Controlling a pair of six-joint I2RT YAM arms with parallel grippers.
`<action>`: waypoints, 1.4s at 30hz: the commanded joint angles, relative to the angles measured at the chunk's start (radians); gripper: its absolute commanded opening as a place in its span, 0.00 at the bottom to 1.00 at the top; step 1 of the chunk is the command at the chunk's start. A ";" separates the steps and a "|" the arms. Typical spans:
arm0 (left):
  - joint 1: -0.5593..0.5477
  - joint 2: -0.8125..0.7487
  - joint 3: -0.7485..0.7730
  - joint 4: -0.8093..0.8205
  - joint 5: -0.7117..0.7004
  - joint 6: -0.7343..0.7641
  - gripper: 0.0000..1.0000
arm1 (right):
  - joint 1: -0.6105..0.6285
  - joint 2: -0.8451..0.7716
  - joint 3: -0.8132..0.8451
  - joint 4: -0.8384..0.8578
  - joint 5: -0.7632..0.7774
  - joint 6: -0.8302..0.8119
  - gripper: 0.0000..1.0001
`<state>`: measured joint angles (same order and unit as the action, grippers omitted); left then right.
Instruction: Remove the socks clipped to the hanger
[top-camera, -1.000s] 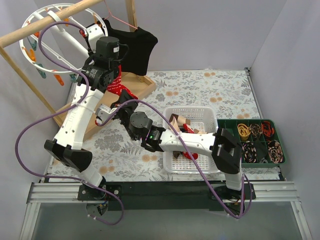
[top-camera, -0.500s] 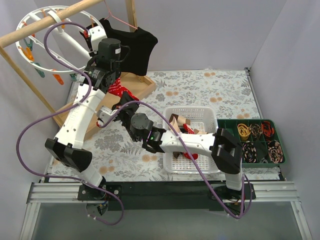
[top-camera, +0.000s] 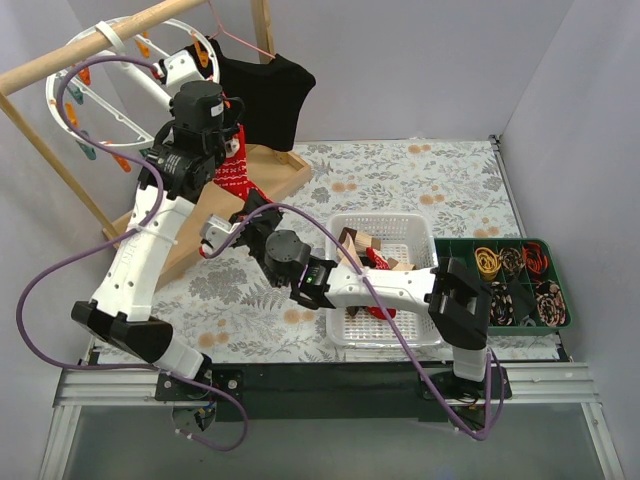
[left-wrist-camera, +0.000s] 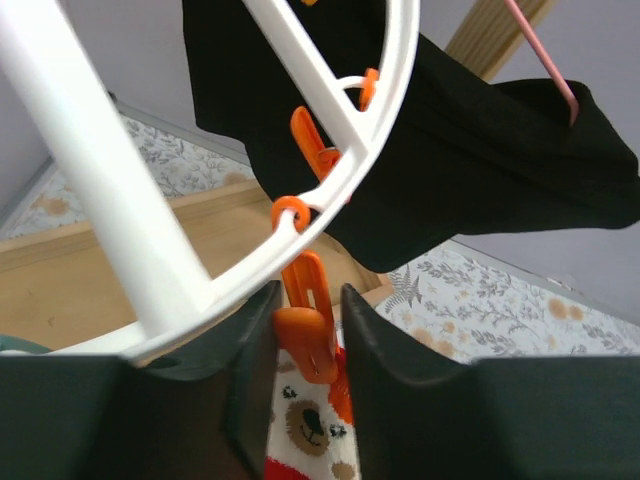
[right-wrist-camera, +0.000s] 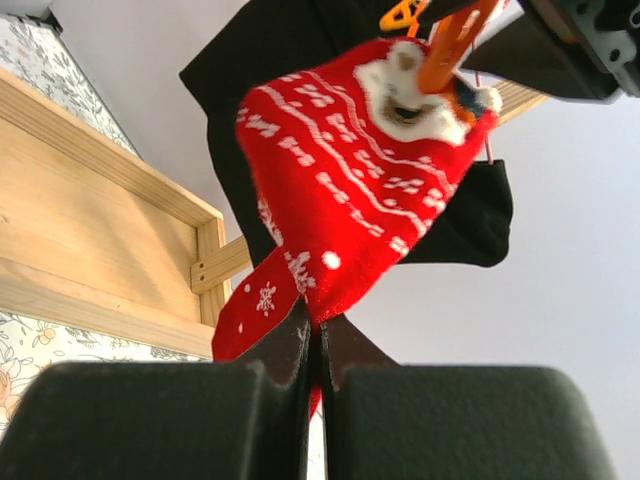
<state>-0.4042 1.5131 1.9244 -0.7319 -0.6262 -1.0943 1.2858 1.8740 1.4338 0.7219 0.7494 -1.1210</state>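
**Top external view**
Progress: you can see tan and red socks (top-camera: 358, 243) lying in the white basket (top-camera: 335, 222), so part of the job reads as done.
Remaining: one red sock (top-camera: 232, 165) hangs from the hanger (top-camera: 145, 75). No other sock shows on the ring from here.
Left gripper (top-camera: 225, 125): raised to the ring's near edge, at the top of the red sock.
Right gripper (top-camera: 250, 205): below it, at the sock's lower tip, above the table.
Backdrop: the black T-shirt (top-camera: 265, 95) hangs just behind the sock.

**Left wrist view**
Clip: an orange clip (left-wrist-camera: 310, 330) dangles from the white ring and bites the sock's bear-patterned cuff.
Left jaws: drawn in to the clip's width, one on each side, and touching it as far as you can see. Whether they press hard enough to spring it open you cannot tell.
Sock relative to jaws: directly beneath the clip, between the two jaws.

**Right wrist view**
Right jaws: closed together on the lower edge of the red sock, pinching the fabric.
Sock relative to jaws: it rises from the jaws to the orange clip at the top, with the cuff not yet released.
Judgement: the release of this sock is the step in hand. Dropping it in the basket would follow.
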 joint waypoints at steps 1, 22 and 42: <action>0.005 -0.044 0.019 0.016 0.034 -0.027 0.47 | 0.009 -0.068 0.019 0.018 -0.028 0.032 0.01; 0.005 -0.355 -0.205 0.154 0.324 -0.124 0.80 | -0.115 -0.279 0.088 -0.561 -0.780 0.732 0.01; 0.005 -0.788 -0.539 0.108 0.353 -0.354 0.78 | -0.306 -0.112 0.387 -0.765 -1.387 1.113 0.01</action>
<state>-0.4015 0.7811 1.3983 -0.5861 -0.2352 -1.3869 0.9916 1.7397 1.7615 -0.0391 -0.5064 -0.0750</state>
